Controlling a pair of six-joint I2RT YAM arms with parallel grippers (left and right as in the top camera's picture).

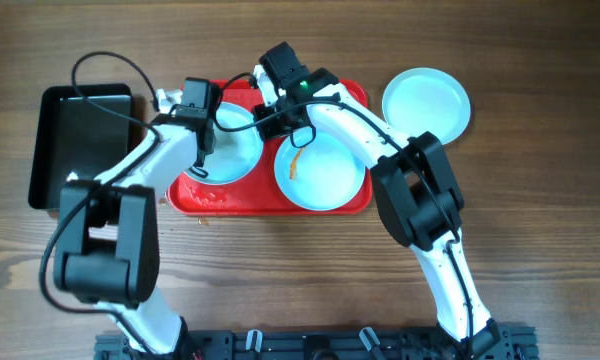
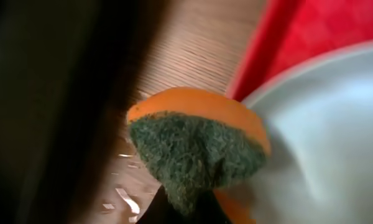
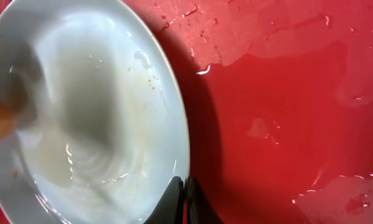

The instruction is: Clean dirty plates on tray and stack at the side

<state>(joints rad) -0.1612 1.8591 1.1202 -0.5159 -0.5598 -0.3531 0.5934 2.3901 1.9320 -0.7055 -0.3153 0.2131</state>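
Note:
The red tray [image 1: 355,95] holds two pale plates. My right gripper [image 1: 268,122] is shut on the right rim of the left plate [image 1: 235,155], which looks wet in the right wrist view [image 3: 99,124], with the jaws [image 3: 183,190] pinching its edge. My left gripper [image 1: 202,160] is shut on an orange sponge with a green scouring face [image 2: 196,149], at that plate's left edge [image 2: 336,137]. The right plate [image 1: 325,175] carries an orange-brown smear. A third plate [image 1: 427,103] lies on the table to the right of the tray.
A glossy black bin [image 1: 80,140] stands left of the tray. The tray floor is wet with puddles [image 3: 286,112]. Drops of water lie on the wood beside the tray's left edge [image 2: 127,199].

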